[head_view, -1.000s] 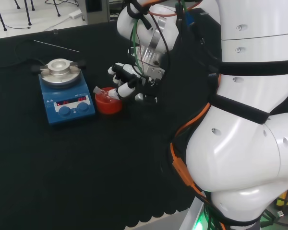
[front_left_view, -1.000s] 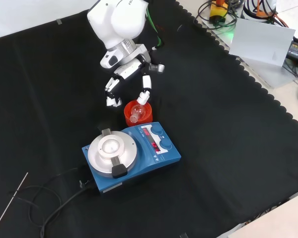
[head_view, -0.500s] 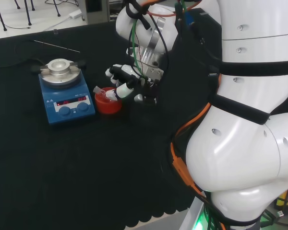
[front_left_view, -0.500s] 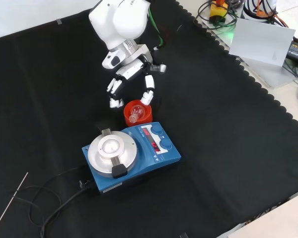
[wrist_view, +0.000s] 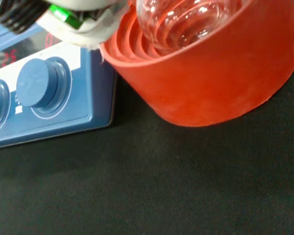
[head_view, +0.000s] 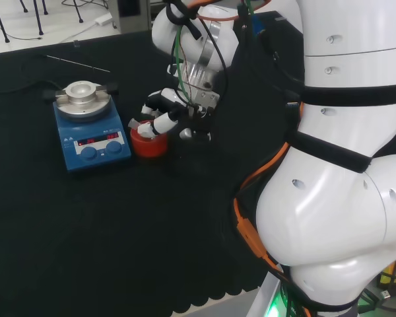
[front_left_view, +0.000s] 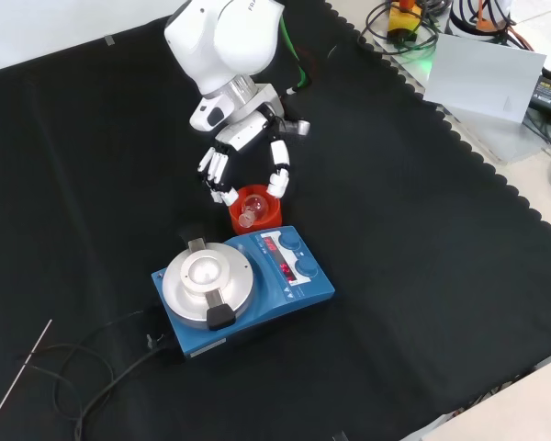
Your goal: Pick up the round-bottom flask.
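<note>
Here the blue, boxy hotplate stirrer [front_left_view: 248, 285] with its metal top anchors the scene; the ribbed red stand [front_left_view: 254, 210] sits just beside its knobs, cradling the round-bottom flask [front_left_view: 250, 209]. Thin, smooth glass likely handles light, slippery, breakable; grasp the neck. The hand [front_left_view: 250, 156] spreads wide astride it.
</note>
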Robot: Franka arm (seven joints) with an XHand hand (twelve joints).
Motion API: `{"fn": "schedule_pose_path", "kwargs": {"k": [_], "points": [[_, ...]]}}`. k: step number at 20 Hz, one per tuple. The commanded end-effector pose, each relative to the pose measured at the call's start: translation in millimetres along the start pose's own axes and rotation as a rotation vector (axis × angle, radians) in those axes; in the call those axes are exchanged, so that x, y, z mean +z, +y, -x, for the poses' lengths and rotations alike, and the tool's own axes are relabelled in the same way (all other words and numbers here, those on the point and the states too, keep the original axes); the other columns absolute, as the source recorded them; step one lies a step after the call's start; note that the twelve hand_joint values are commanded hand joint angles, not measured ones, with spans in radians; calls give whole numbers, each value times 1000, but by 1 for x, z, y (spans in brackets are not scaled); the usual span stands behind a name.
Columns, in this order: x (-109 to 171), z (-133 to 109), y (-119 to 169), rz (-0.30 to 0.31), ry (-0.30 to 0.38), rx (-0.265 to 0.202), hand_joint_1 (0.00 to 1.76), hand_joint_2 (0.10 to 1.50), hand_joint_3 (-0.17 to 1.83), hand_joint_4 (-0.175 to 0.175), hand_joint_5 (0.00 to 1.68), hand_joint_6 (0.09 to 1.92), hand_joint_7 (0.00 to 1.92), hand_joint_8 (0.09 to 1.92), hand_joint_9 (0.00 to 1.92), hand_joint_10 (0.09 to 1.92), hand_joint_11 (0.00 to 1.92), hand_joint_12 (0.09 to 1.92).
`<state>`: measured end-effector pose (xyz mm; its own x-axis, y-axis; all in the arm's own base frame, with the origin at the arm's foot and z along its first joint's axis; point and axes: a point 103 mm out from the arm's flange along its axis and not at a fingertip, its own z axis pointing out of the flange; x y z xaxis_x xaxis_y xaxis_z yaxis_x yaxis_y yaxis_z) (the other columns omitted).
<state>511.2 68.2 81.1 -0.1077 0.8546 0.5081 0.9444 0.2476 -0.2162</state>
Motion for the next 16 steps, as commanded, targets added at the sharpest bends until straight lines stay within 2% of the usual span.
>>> {"fn": "schedule_pose_path", "kwargs": {"k": [1,12,16], "points": [[0,-6,6,-27,-31,1,832,572,453,-36,529,987,427,848,547,958,217,1468],[9,-6,13,-104,-54,0,755,586,370,-49,350,1019,314,844,450,981,143,1491],[14,-6,14,-121,-103,29,715,586,349,-50,328,1006,270,834,403,979,100,1494]]}}
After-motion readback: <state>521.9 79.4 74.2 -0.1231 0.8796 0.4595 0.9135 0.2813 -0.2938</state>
